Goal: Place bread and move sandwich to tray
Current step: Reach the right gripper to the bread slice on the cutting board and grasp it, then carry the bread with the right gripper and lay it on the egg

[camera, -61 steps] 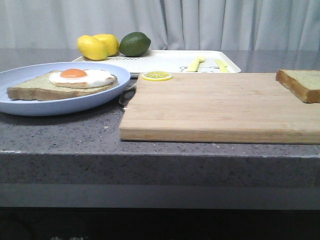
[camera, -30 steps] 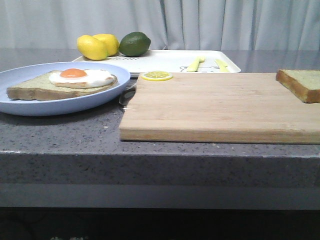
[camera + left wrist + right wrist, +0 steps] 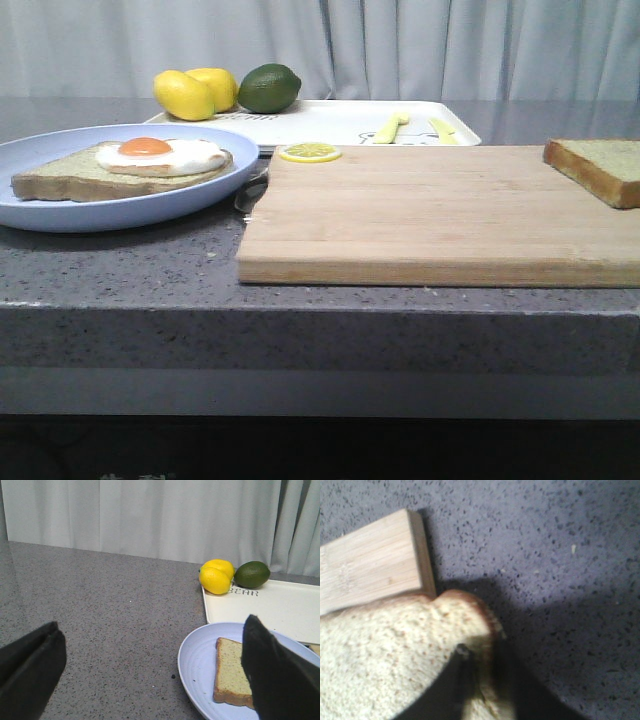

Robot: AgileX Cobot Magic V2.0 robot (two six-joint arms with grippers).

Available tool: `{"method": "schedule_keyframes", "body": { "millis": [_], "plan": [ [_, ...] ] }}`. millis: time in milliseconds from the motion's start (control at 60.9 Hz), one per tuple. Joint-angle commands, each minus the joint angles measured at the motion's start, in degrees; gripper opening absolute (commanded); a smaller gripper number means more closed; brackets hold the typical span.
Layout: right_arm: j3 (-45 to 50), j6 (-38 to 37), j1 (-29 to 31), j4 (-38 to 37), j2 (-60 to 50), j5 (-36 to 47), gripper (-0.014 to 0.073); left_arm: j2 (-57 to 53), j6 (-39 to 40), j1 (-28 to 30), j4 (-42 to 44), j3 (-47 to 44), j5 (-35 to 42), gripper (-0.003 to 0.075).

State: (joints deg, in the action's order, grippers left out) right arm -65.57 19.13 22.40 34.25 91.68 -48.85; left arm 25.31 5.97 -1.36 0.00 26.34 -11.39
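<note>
The bread [image 3: 597,165] lies at the far right end of the wooden cutting board [image 3: 430,215], partly cut off by the frame edge. In the right wrist view my right gripper [image 3: 482,652] is shut on the corner of the bread [image 3: 385,650], over the board's corner [image 3: 370,560]. The sandwich [image 3: 150,160], with its fried egg, sits on the round blue plate [image 3: 60,215] at the left. My left gripper [image 3: 150,632] is open and empty, low beside the plate [image 3: 197,660]. The cream tray [image 3: 330,122] stands behind the board. Neither gripper shows in the front view.
Two lemons [image 3: 195,92] and an avocado [image 3: 268,87] sit at the tray's back left corner. A lemon slice [image 3: 309,152] lies on the board's far left corner. Yellow cutlery [image 3: 390,128] lies on the tray. Grey curtains hang behind the stone counter.
The bread has shifted slightly left at the board's right end. The plate and sandwich have barely moved.
</note>
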Motion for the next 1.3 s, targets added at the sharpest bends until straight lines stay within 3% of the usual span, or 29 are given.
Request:
{"method": "schedule_keyframes", "body": {
  "millis": [0, 493, 887, 1051, 1281],
  "plan": [
    [-2.2, 0.9, 0.1, 3.6, -2.6, -1.8, -0.0068, 0.7, 0.0, 0.0, 0.0, 1.7, 4.4, 0.0692],
    [-8.4, 0.9, 0.1, 7.3, -10.2, -7.9, -0.0074, 0.7, 0.0, 0.0, 0.0, 1.7, 4.4, 0.0692],
    [-8.4, 1.9, -0.7, 32.3, -13.2, -11.8, -0.0074, 0.7, 0.0, 0.0, 0.0, 1.7, 4.4, 0.0692],
    [-8.4, 3.2, -7.5, 41.0, -13.2, -11.6, -0.0074, 0.7, 0.0, 0.0, 0.0, 1.7, 4.4, 0.0692],
    [-8.4, 3.2, -26.8, 47.6, -11.7, -0.2, -0.0073, 0.7, 0.0, 0.0, 0.0, 1.7, 4.4, 0.0692]
  ]
}}
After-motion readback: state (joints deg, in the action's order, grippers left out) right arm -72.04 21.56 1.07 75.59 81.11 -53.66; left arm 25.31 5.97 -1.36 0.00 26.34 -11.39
